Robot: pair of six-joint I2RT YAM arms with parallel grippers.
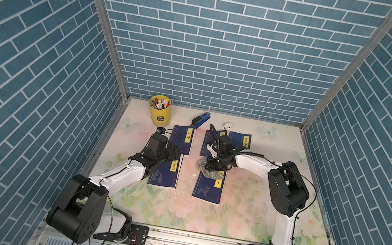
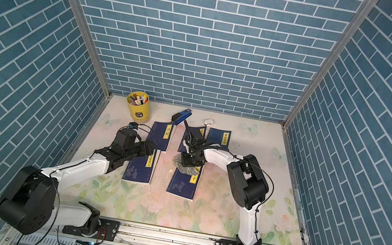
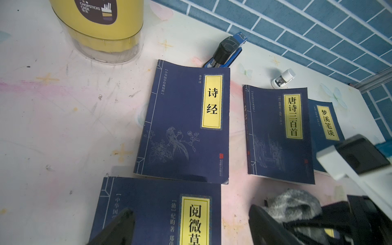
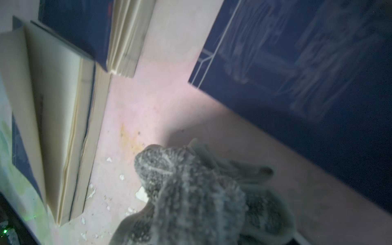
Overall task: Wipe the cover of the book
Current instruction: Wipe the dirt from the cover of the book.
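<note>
1. A yellow pen cup [image 1: 159, 109] stands at the far left of the floral bench [image 1: 240, 218], close to the back wall.
2. The left end effector [image 1: 173, 153] is over the far end of the near-left book [image 1: 163, 176]. Its jaws are spread wide with nothing between them. The left wrist view shows its fingers [image 3: 118, 228] either side of that cover.
3. Just beyond lies the far-left book [image 1: 182, 138], flat, with a blue stapler [image 1: 201, 119] at its far right corner.
4. Pale crumbs [image 1: 186, 181] dot the bench between the two near books.
5. The right end effector [image 1: 213, 165] is clamped on a grey cloth [image 1: 202, 167]. The cloth is bunched on the far end of the book [image 1: 206, 190], which lies flat right of centre, and spills past the book's left edge.
6. Beyond, a middle book [image 1: 209, 142] lies beside the far-right book [image 1: 242, 140]; a small white object [image 1: 227, 126] sits behind them.
</note>
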